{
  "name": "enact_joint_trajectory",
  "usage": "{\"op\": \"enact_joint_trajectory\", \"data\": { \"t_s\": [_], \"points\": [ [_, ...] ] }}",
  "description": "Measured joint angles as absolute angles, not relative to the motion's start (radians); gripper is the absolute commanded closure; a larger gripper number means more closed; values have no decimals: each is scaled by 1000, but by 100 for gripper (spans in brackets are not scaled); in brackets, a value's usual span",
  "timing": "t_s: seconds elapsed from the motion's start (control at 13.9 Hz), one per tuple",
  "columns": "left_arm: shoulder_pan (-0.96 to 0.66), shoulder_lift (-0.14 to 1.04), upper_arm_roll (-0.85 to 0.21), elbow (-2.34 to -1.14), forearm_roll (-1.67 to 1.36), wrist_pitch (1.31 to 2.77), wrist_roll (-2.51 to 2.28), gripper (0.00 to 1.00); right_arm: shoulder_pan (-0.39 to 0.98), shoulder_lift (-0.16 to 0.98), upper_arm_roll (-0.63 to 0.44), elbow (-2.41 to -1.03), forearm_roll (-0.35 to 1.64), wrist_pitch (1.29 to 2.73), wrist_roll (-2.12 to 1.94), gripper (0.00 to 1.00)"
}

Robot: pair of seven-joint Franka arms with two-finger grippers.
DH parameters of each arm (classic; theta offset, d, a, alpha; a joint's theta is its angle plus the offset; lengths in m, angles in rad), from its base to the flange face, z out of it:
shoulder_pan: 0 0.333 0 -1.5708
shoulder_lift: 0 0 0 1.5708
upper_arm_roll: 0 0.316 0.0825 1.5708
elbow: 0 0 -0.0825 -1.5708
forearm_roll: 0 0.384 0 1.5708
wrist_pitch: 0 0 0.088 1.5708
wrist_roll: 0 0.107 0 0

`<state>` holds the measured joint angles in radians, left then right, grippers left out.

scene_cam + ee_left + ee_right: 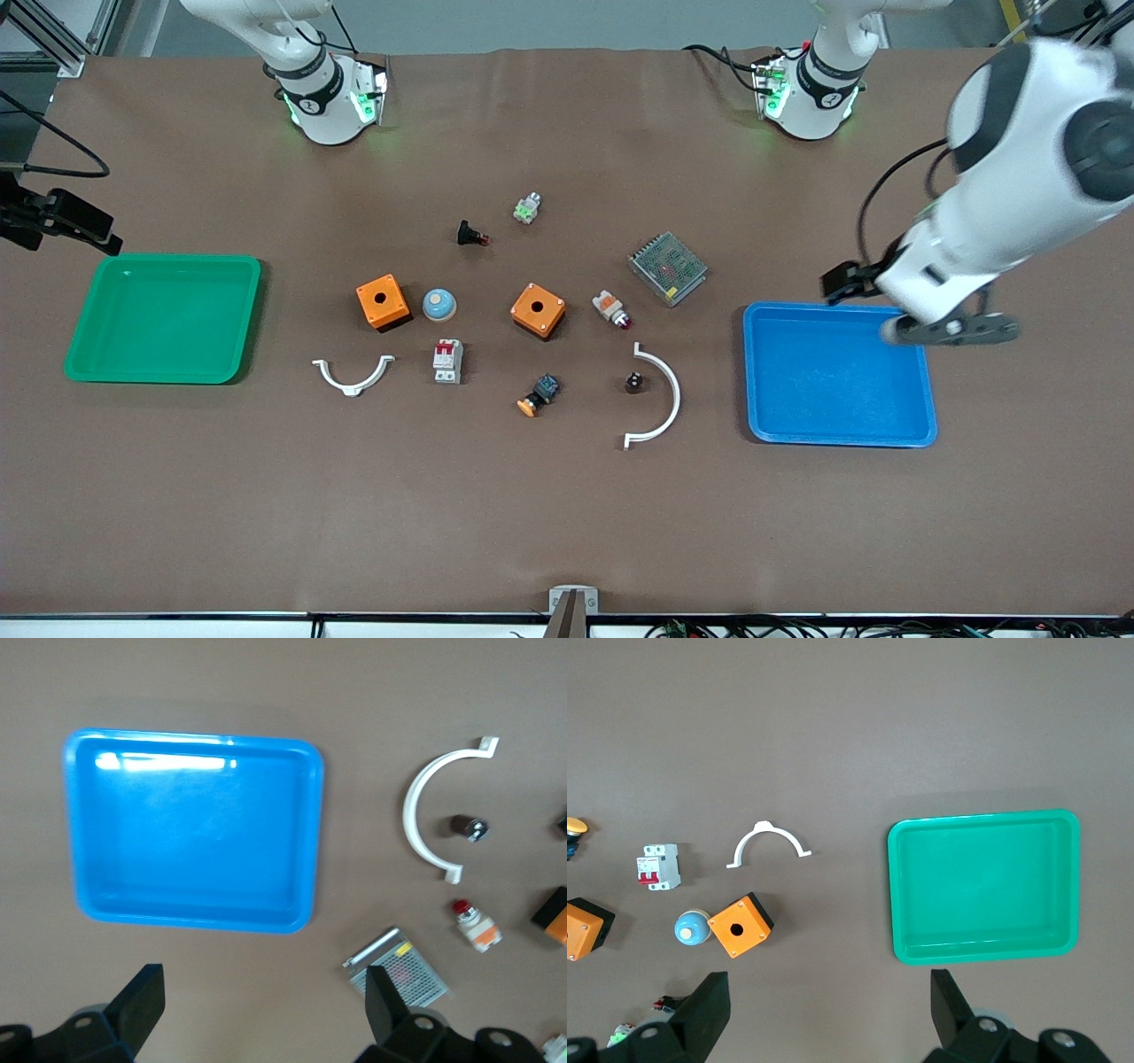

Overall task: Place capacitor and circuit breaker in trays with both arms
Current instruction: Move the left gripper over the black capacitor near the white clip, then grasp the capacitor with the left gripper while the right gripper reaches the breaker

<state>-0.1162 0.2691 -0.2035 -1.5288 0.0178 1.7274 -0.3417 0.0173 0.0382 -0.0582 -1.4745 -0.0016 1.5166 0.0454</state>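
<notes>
Capacitor (633,383) first: you will find it mid-table, tucked inside the curve of the large white clip (660,397), a little toward the blue tray (838,434) at the left arm's end. It looks light, stubby and round, so expect it to roll or squirt out of a loose pinch; close on its sides squarely and keep clear of the clip.

Your circuit breaker (447,361) sits nearer the table's middle, beside the small white clip (353,375) and just nearer the front edge than the blue-domed button (438,305). It seems a stiff, flat-sided block; take it across its long faces, away from the red levers.

Your left gripper (266,1001) hangs over the blue tray's edge, fingers spread wide and holding nothing. Your right gripper (829,1005) hovers near the green tray (80,363), equally wide and bare.
</notes>
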Motion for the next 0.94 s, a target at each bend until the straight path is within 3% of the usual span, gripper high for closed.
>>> {"op": "enact_joint_trajectory", "data": {
  "t_s": [0.43, 0.65, 0.94],
  "points": [
    [-291, 532, -205, -1415, 18, 1905, -603, 1, 19, 40, -56, -1475, -2, 1515, 45, 0],
    [-379, 660, -199, -1370, 18, 2059, -731, 11, 28, 45, -51, -1476, -1, 1513, 45, 0],
    [-474, 770, -134, -1355, 18, 2157, -767, 31, 115, 105, -46, -1480, 9, 1515, 52, 0]
  ]
}}
